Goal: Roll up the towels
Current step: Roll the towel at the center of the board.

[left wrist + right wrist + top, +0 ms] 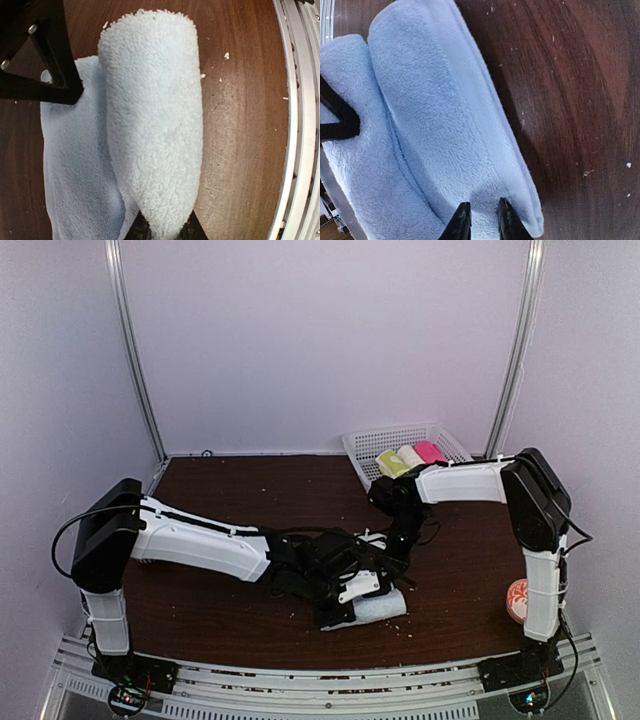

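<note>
Towel (380, 607), pale blue, half rolled on table (250, 490). Pinched at one end by left claw (165, 227), right claw (482, 220) part open beside it.

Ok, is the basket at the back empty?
No, the basket holds three rolls: a yellow-green roll, a cream roll and a pink roll.

White basket (380, 440), apparently holding cream roll (411, 457), pink roll (431, 451)
</note>
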